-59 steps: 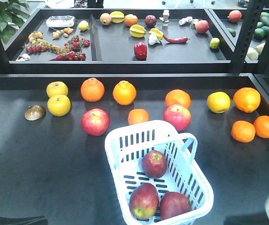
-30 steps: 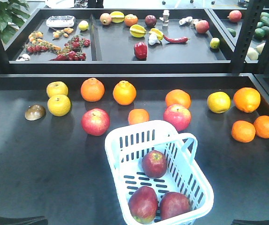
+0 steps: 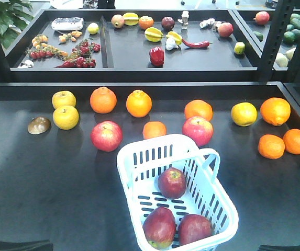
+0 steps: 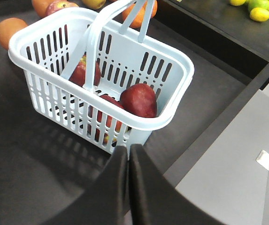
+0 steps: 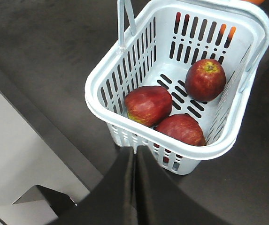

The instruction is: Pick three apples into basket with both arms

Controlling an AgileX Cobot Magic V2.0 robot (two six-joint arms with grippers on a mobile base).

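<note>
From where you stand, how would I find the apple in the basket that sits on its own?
Look at the pale blue-white basket at the front of the dark table. Three dark-red apples lie inside: two side by side at the near end, and one apple alone nearer the middle. That lone one sits upright, its stem dimple facing up, touching neither of the others.

Left pincer [image 4: 128,152]: two matte black fingers [image 4: 118,185], smooth and unmarked, broad at the base and curving in to narrow tips, with only a thin seam between them. Right pincer [image 5: 134,152]: same build, black, smooth fingers [image 5: 148,187] tapering to slim tips. No cables, screws or markings were visible on either. In the front view, only dark slivers of the arms showed at the bottom corners.
</note>
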